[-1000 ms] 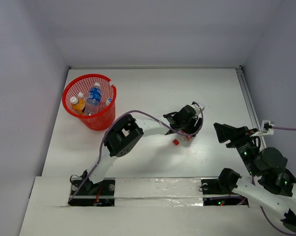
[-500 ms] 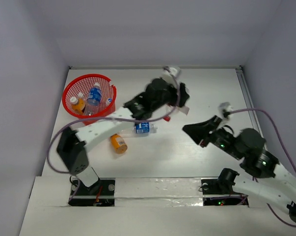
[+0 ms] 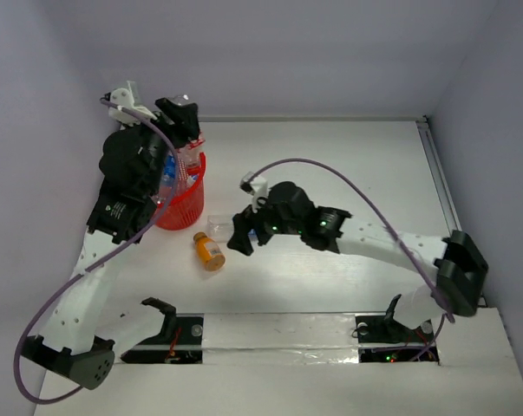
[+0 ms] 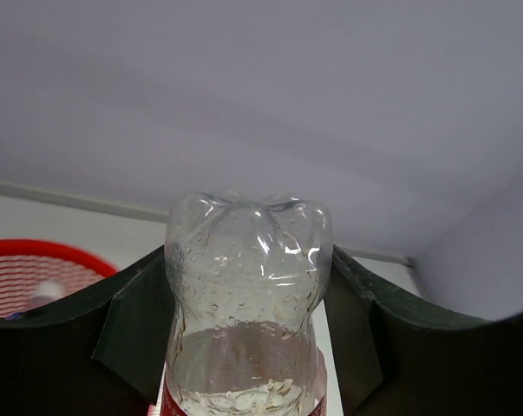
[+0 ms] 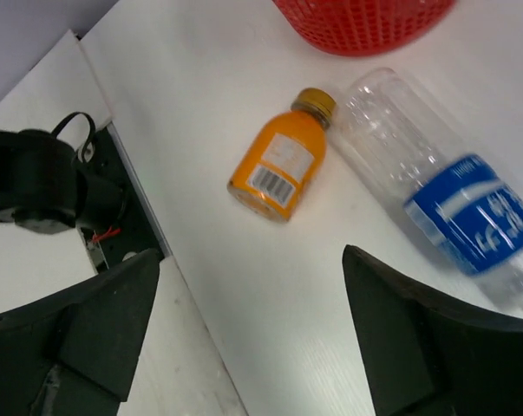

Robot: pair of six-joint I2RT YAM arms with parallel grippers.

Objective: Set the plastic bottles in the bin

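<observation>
The red mesh bin [image 3: 181, 208] stands at the far left with bottles inside, one blue-labelled [image 3: 167, 176]. My left gripper [image 3: 179, 115] hangs above the bin's right rim, shut on a clear plastic bottle with a red label [image 4: 248, 295]; the rim [image 4: 44, 250] shows low on the left in the left wrist view. An orange-filled bottle [image 5: 277, 165] and a clear blue-labelled bottle [image 5: 443, 199] lie side by side on the table just in front of the bin. My right gripper [image 5: 252, 329] hovers open above them with nothing between its fingers.
The right arm [image 3: 374, 243] stretches across the middle of the table from its base at the near right. The left arm's base [image 5: 35, 182] and the taped near edge [image 3: 278, 334] lie close to the orange bottle. Walls close in behind the bin.
My left arm has swung from the table's middle up over the bin, carrying the clear bottle. My right arm has reached left to the two bottles lying on the table.
</observation>
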